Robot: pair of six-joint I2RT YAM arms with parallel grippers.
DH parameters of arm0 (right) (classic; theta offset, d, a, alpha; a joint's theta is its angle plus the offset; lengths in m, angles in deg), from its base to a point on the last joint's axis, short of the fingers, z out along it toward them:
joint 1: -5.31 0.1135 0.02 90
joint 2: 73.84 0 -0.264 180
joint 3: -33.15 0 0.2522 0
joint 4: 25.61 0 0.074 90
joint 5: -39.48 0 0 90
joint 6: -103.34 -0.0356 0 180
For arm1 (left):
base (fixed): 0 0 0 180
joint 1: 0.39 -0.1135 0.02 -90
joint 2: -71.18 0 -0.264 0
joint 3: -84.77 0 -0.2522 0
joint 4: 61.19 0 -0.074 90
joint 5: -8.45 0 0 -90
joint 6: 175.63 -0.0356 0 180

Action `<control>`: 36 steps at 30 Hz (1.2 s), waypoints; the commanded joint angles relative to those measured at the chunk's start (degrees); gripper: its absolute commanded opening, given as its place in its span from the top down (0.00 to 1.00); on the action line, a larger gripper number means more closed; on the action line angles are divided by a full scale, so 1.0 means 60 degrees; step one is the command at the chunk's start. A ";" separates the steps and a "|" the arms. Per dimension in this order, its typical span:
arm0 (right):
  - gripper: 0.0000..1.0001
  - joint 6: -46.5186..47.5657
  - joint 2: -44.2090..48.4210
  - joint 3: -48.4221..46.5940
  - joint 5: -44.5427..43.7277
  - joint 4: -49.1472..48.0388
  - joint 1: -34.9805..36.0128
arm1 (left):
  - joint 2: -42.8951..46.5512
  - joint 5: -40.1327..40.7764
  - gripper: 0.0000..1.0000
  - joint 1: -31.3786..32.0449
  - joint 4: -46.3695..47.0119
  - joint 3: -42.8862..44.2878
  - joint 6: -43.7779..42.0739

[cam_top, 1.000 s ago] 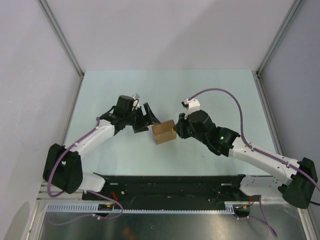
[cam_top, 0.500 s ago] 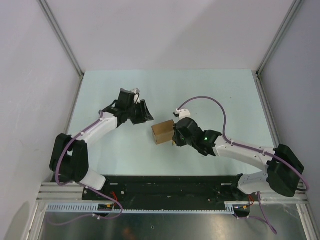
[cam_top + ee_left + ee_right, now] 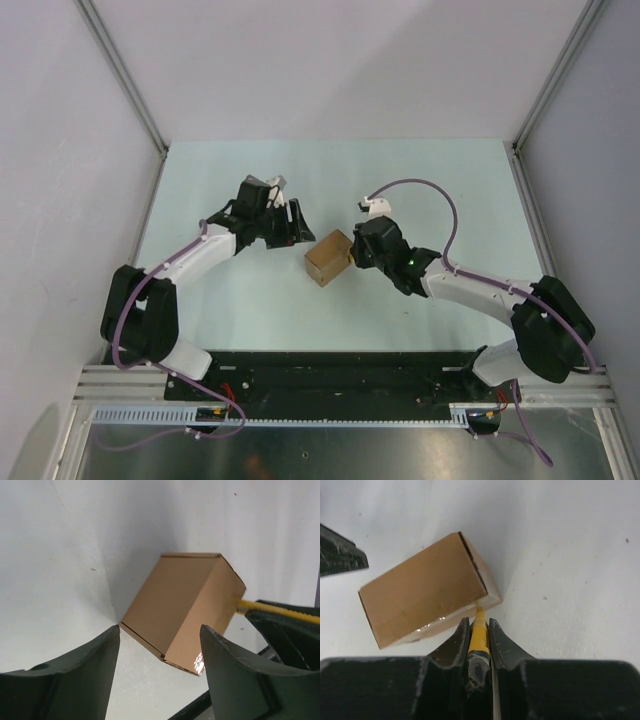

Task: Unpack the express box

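The express box (image 3: 328, 257) is a small brown cardboard box, closed, on the pale table (image 3: 330, 175) between my two grippers. It also shows in the left wrist view (image 3: 182, 612) and the right wrist view (image 3: 427, 596). My right gripper (image 3: 479, 625) is shut on the yellow-and-black utility knife (image 3: 479, 632), whose tip touches the box's near taped edge. In the top view the right gripper (image 3: 357, 253) sits right beside the box. My left gripper (image 3: 160, 637) is open and empty, a little short of the box; from above it (image 3: 298, 232) lies up and left of it.
Grey walls and metal posts (image 3: 120, 70) enclose the table at the left, back and right. The black base rail (image 3: 340, 365) runs along the near edge. The right arm's purple cable (image 3: 440, 200) loops above the table.
The right gripper with the knife has come down along the box's right side. The box has turned a little. The left gripper has edged closer to the box.
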 commanded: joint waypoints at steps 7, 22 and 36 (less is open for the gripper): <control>1.00 0.1960 -0.0652 -0.0068 0.0952 -0.3289 -0.0352 | -0.0309 -0.1354 0.27 0.0007 0.0692 0.0295 -0.0465; 1.00 0.3192 0.0840 -0.0083 0.1626 -0.1667 -0.0821 | -0.1026 -0.1706 0.26 0.0036 0.0708 0.0734 -0.0787; 1.00 0.3397 0.2658 -0.0229 0.3531 0.0093 -0.0704 | -0.1466 -0.2073 0.21 0.0007 0.0722 0.1233 -0.0979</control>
